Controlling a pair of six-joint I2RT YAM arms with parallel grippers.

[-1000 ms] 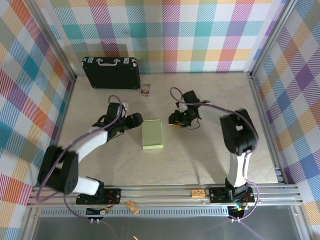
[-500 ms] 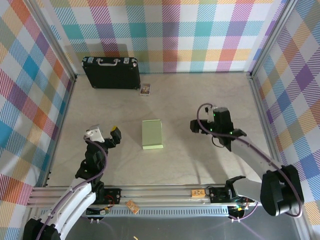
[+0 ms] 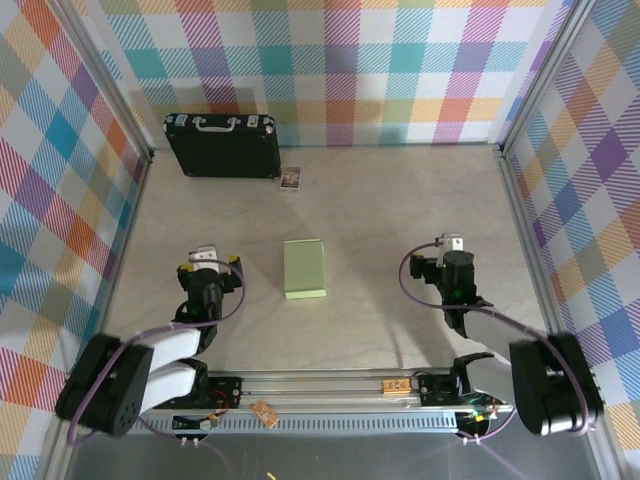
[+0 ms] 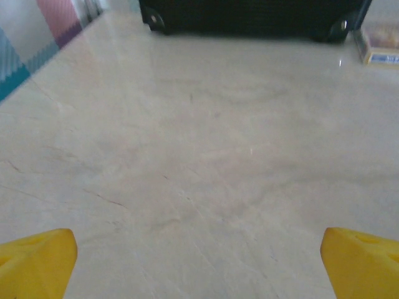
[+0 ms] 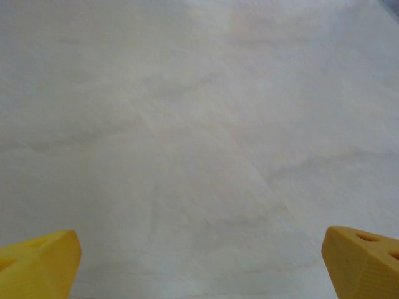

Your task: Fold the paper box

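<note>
The paper box (image 3: 304, 268), a small pale-green rectangular box, lies closed on the table's middle in the top view. My left gripper (image 3: 207, 262) sits low at its left, a clear gap away, and is open with nothing in it. In the left wrist view that gripper (image 4: 199, 265) shows two yellow fingertips (image 4: 37, 261) wide apart over bare table. My right gripper (image 3: 452, 252) rests to the box's right, also apart from it and open. The right wrist view has this gripper (image 5: 199, 261) with yellow fingertips (image 5: 361, 261) spread over bare marbled surface.
A black briefcase (image 3: 222, 146) with a silver handle stands at the back left against the plaid wall; its base appears in the left wrist view (image 4: 249, 15). A tiny picture card (image 3: 291, 179) stands right of it. Aluminium rails edge the table.
Both arms moved outward from the box, the left one further left and the right one further right. Both grippers opened wide. The box has stayed in place.
</note>
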